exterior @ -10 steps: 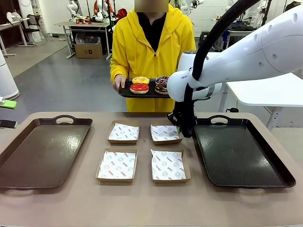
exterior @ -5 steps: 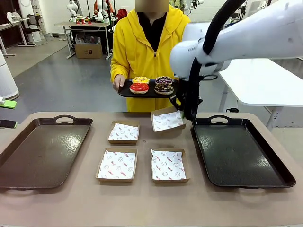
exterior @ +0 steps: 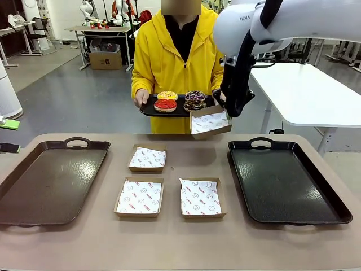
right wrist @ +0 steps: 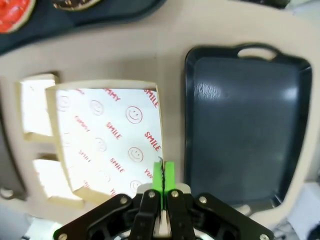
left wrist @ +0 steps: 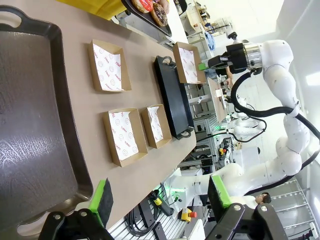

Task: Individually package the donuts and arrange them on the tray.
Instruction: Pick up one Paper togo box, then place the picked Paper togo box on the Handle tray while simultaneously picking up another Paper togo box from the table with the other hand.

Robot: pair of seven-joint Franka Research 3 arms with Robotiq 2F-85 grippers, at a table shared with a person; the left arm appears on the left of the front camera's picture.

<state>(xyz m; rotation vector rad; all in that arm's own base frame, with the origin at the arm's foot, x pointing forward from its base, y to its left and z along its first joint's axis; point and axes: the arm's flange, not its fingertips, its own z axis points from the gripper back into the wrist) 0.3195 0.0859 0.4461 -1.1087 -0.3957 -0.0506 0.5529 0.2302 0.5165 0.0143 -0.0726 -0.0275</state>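
A person in a yellow hoodie holds a small black tray (exterior: 148,110) with the donuts: yellow (exterior: 167,95), red (exterior: 166,105), purple (exterior: 196,95) and chocolate (exterior: 193,105). My right gripper (exterior: 228,116) is shut on the edge of a paper-lined cardboard box (exterior: 210,122), held tilted in the air just right of those donuts. In the right wrist view the green pads (right wrist: 169,174) pinch the box (right wrist: 107,142) at its rim, with the red donut (right wrist: 12,12) above. My left gripper (left wrist: 160,195) stands open over the left tray (left wrist: 30,125), holding nothing.
Three more lined boxes lie mid-table: one at the back (exterior: 148,158), two in front (exterior: 139,196) (exterior: 201,197). A large dark tray (exterior: 51,180) lies on the left and another (exterior: 287,180) on the right. A white table stands behind on the right.
My right gripper has lifted the back-right box off the table and carried it up and away toward the person's donut tray. The left gripper stays open.
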